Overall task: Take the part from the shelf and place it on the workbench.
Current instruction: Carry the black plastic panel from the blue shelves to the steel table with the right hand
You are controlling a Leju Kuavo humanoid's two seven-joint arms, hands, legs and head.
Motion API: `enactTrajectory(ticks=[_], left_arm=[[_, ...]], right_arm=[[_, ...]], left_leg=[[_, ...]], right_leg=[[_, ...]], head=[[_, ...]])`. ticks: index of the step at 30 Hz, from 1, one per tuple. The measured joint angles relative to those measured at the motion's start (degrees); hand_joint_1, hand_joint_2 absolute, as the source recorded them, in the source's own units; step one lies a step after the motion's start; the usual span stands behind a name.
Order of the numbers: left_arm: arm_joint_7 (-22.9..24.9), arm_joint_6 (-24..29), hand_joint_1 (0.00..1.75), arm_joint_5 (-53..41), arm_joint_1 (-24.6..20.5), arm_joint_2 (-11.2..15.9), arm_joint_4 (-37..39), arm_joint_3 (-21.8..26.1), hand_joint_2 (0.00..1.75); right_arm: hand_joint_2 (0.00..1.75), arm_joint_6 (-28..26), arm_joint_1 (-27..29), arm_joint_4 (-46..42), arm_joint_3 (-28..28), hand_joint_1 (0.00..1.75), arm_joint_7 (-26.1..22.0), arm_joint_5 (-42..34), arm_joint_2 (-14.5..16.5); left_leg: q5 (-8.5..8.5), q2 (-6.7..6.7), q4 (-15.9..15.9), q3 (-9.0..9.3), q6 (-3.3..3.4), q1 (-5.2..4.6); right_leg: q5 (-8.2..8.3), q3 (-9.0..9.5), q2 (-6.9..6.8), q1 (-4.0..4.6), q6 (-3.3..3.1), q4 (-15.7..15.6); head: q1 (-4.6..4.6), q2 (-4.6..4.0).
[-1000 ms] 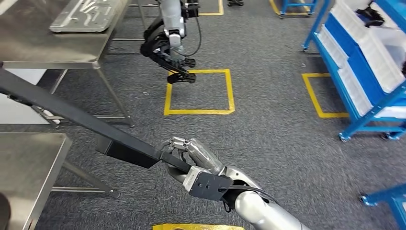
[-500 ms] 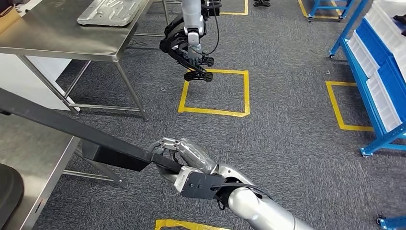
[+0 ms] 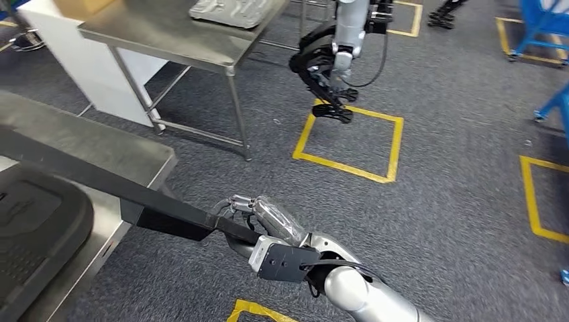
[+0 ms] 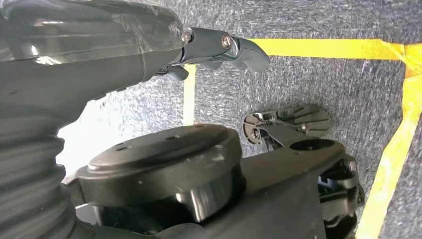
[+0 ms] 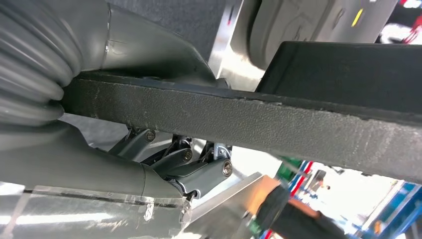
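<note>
Black, long and flat, the part (image 3: 100, 184) runs from the right hand (image 3: 258, 225) up toward the picture's left edge in the head view, its far end passing over the near steel workbench (image 3: 144, 157). Fingers (image 3: 238, 201) of the right hand are wrapped over the part's near end, thumb beneath; the right wrist view shows the same rough-edged bar (image 5: 239, 117) clamped between thumb and metal fingers (image 5: 199, 169). A thicker black block hangs under the part approx. midway along it.

The left hand (image 4: 224, 45) shows in the left wrist view above grey carpet and yellow tape; its fingers are open w/ nothing between them, and it touches nothing.

On the near workbench, beside the part's far end, lies a dark moulded tray (image 3: 33, 228). Further back stands a 2nd steel table (image 3: 181, 33) carrying a grey metal panel (image 3: 231, 10), w/ a white cabinet (image 3: 80, 60) alongside. A 2nd robot (image 3: 335, 60) stands at the edge of a yellow tape square (image 3: 349, 144) on the carpet; more tape outlines sit to the right. Blue rack frames (image 3: 537, 27) appear at upper right. A person in dark clothing shows blurred in the right wrist view (image 5: 293, 214).
</note>
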Motion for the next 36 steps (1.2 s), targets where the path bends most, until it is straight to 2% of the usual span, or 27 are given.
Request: enactTrajectory(ticks=[1,2,3,5,7,9,11,12,13,14,16,18,20,21,22,24,26,27,28,29,30,31,32,33,34,35,36], left_arm=[[0.00,-0.01,0.00,0.01,-0.04,0.01,0.00,0.00,1.75],[0.00,-0.02,0.00,0.01,-0.07,0.01,0.00,0.00,1.75],[0.00,-0.02,0.00,0.03,-0.05,0.02,0.00,0.00,1.75],[0.00,0.02,0.00,0.09,0.07,0.04,0.01,0.00,1.75],[0.01,0.07,0.00,0.17,0.11,0.10,0.02,0.00,1.75],[0.02,0.09,0.00,0.23,-0.01,0.13,0.02,0.02,1.75],[0.02,0.09,0.00,0.38,-0.14,0.13,0.01,0.07,1.75],[0.02,0.09,0.00,0.46,-0.15,0.13,0.01,0.09,1.75],[0.03,0.09,0.00,0.53,-0.13,0.13,0.01,0.10,1.75],[0.04,0.09,0.00,0.55,-0.07,0.13,0.02,0.11,1.75],[0.11,0.09,0.00,0.56,0.11,0.13,0.02,0.10,1.75],[0.17,0.09,0.00,0.56,0.23,0.13,0.02,0.09,1.75],[0.17,0.11,0.00,0.55,0.32,0.14,0.02,0.10,1.75],[0.17,0.14,0.00,0.55,0.36,0.15,0.02,0.11,1.75],[0.17,0.16,0.00,0.55,0.35,0.15,0.02,0.11,1.75],[0.17,0.20,0.00,0.55,0.26,0.15,0.02,0.11,1.75],[0.17,0.20,0.00,0.56,0.24,0.15,0.02,0.11,1.75],[0.17,0.20,0.00,0.56,0.25,0.15,0.02,0.11,1.75],[0.17,0.20,0.00,0.57,0.27,0.15,0.02,0.11,1.75],[0.17,0.19,0.00,0.57,0.26,0.15,0.02,0.11,1.75],[0.17,0.19,0.00,0.56,0.26,0.15,0.01,0.11,1.75],[0.17,0.18,0.00,0.56,0.23,0.15,0.01,0.11,1.75],[0.21,0.18,0.00,0.56,0.22,0.15,0.01,0.11,1.75],[0.30,0.18,0.00,0.57,0.25,0.15,0.01,0.11,1.75],[0.47,0.18,0.00,0.60,0.30,0.15,0.02,0.12,1.75],[0.70,0.16,0.00,0.63,0.38,0.15,0.02,0.13,1.75],[0.93,0.14,0.00,0.66,0.45,0.19,0.02,0.13,1.75]], right_arm=[[1.75,0.00,-0.02,0.02,0.05,1.75,-0.01,0.00,-0.01],[1.75,0.00,-0.02,0.04,0.10,1.75,-0.01,0.00,-0.02],[1.75,0.00,-0.04,0.06,0.15,1.75,-0.01,0.00,-0.02],[1.75,0.01,-0.17,0.08,0.23,1.75,0.00,0.00,0.04],[1.75,0.04,-0.40,0.08,0.28,1.75,-0.02,0.00,0.20],[1.75,0.09,-0.43,0.08,0.31,1.75,-0.05,0.00,0.27],[1.75,0.16,-0.35,0.09,0.34,1.75,-0.04,0.00,0.23],[1.75,0.20,-0.33,0.10,0.38,1.75,-0.03,0.00,0.22],[1.75,0.22,-0.33,0.10,0.41,1.75,-0.03,0.01,0.23],[1.75,0.24,-0.34,0.09,0.45,1.75,-0.02,0.01,0.24],[1.75,0.24,-0.36,0.08,0.49,1.75,-0.03,0.02,0.26],[1.75,0.24,-0.38,0.08,0.55,1.75,-0.03,0.01,0.26],[1.75,0.24,-0.43,0.08,0.62,1.75,-0.02,0.02,0.31],[1.75,0.24,-0.48,0.07,0.66,1.75,-0.02,0.03,0.33],[1.75,0.24,-0.55,0.06,0.68,1.75,-0.03,0.03,0.34],[1.75,0.24,-0.58,0.07,0.75,1.75,-0.05,0.03,0.27],[1.75,0.24,-0.37,0.08,0.82,1.75,-0.03,0.02,0.11],[1.75,0.24,-0.27,0.08,0.85,1.75,-0.01,0.02,0.04],[1.75,0.24,-0.22,0.08,0.87,1.75,0.00,0.02,0.01],[1.75,0.24,-0.22,0.09,0.87,1.75,0.00,0.02,-0.01],[1.75,0.24,-0.24,0.09,0.87,1.75,0.00,0.03,-0.02],[1.75,0.24,-0.26,0.10,0.89,1.75,0.00,0.03,-0.03],[1.75,0.24,-0.27,0.11,0.90,1.75,0.01,0.03,-0.05],[1.75,0.24,-0.26,0.12,0.91,1.75,0.02,0.03,-0.07],[1.75,0.24,-0.27,0.13,0.92,1.75,0.03,0.03,-0.06],[1.75,0.24,-0.30,0.12,0.92,1.75,0.04,0.04,-0.03],[1.75,0.24,-0.37,0.12,0.93,1.75,0.04,0.05,0.03]], left_leg=[[-0.23,-0.70,0.37,-0.17,-0.29,0.02],[-0.38,-1.28,0.64,-0.40,-0.61,0.09],[-0.47,-1.86,0.76,-0.65,-0.98,0.17],[-0.46,-2.64,0.76,-0.88,-1.69,0.43],[-1.57,-0.51,2.61,-1.56,-2.30,0.33],[-4.60,2.80,8.44,-4.21,-2.79,0.26],[-7.11,4.01,14.87,-7.43,-3.12,0.49],[-7.09,4.25,16.02,-8.01,-3.17,0.56],[-5.97,4.50,14.94,-7.44,-3.14,0.59],[-4.10,4.93,11.92,-5.85,-3.00,0.57],[-0.94,7.26,4.34,-2.15,-2.39,0.13],[-0.21,8.66,0.89,-0.81,-1.67,-0.46],[-0.19,7.55,0.49,-0.87,-1.07,-0.54],[-0.06,6.89,0.14,-0.69,-0.80,-0.39],[0.11,6.24,-0.20,-0.45,-0.45,-0.20],[0.31,5.00,-0.61,-0.08,0.06,0.05],[0.27,3.59,-0.59,-0.05,0.27,0.05],[0.24,2.79,-0.55,-0.02,0.27,0.05],[0.17,1.96,-0.49,0.07,0.24,0.05],[0.05,1.14,-0.39,0.21,0.16,0.08],[-0.14,0.37,-0.24,0.31,0.01,0.13],[-0.34,-0.31,0.00,0.26,-0.22,0.10],[-0.49,-0.98,0.22,0.08,-0.51,0.13],[-0.58,-1.57,0.35,-0.15,-0.85,0.22],[-0.56,-2.17,0.36,-0.37,-1.24,0.33],[-0.52,-2.79,0.27,-0.48,-1.62,0.50],[-0.64,-2.66,0.46,-0.49,-1.97,0.58]], right_leg=[[1.38,1.30,1.23,-0.22,0.00,-3.32],[1.99,2.14,2.24,-0.33,-0.06,-5.46],[1.86,2.49,2.74,-0.29,-0.26,-6.35],[1.78,2.73,1.72,-0.10,-0.92,-6.78],[1.87,3.20,0.33,-0.14,-1.59,-7.31],[1.70,3.64,-1.33,-0.01,-2.05,-7.57],[1.35,3.93,-3.07,0.25,-2.33,-7.57],[1.15,4.10,-3.89,0.33,-2.38,-7.56],[0.94,4.35,-4.65,0.38,-2.37,-7.56],[0.70,4.70,-5.34,0.41,-2.33,-7.56],[0.18,5.36,-6.53,0.58,-2.05,-7.54],[-0.18,5.70,-7.60,0.81,-1.59,-7.60],[-0.42,6.01,-8.58,0.87,-1.00,-7.78],[-0.71,6.12,-7.99,0.76,-0.67,-7.55],[-1.40,5.82,-6.68,0.63,-0.40,-6.55],[-4.16,3.15,-3.25,0.36,-0.10,-1.05],[-6.66,-1.13,-2.03,0.33,0.00,6.30],[-6.52,-2.50,-1.92,0.32,0.03,8.10],[-5.19,-2.79,-1.85,0.29,0.02,7.63],[-2.93,-2.00,-1.58,0.23,-0.02,4.98],[-0.44,-0.59,-0.70,0.13,-0.08,1.04],[1.25,0.86,0.65,-0.05,-0.14,-2.64],[2.16,1.90,1.85,-0.20,-0.20,-5.29],[2.27,2.44,2.74,-0.24,-0.30,-6.67],[1.96,2.63,2.83,-0.18,-0.50,-6.97],[1.95,2.76,2.27,-0.11,-0.75,-7.18],[1.99,2.97,1.57,-0.09,-1.06,-7.42]], head=[[0.17,0.00],[0.19,0.00],[0.16,0.00],[0.02,0.00],[-0.37,0.00],[-1.25,0.00],[-1.84,0.00],[-2.01,0.00],[-2.18,0.00],[-2.39,0.00],[-2.87,0.00],[-3.02,0.00],[-2.85,0.00],[-2.73,0.00],[-2.57,0.00],[-1.90,0.00],[-1.15,0.00],[-0.85,0.00],[-0.60,0.00],[-0.37,0.00],[-0.12,0.00],[0.05,0.00],[0.15,0.00],[0.17,0.00],[0.15,0.00],[0.15,0.00],[0.17,0.00]])
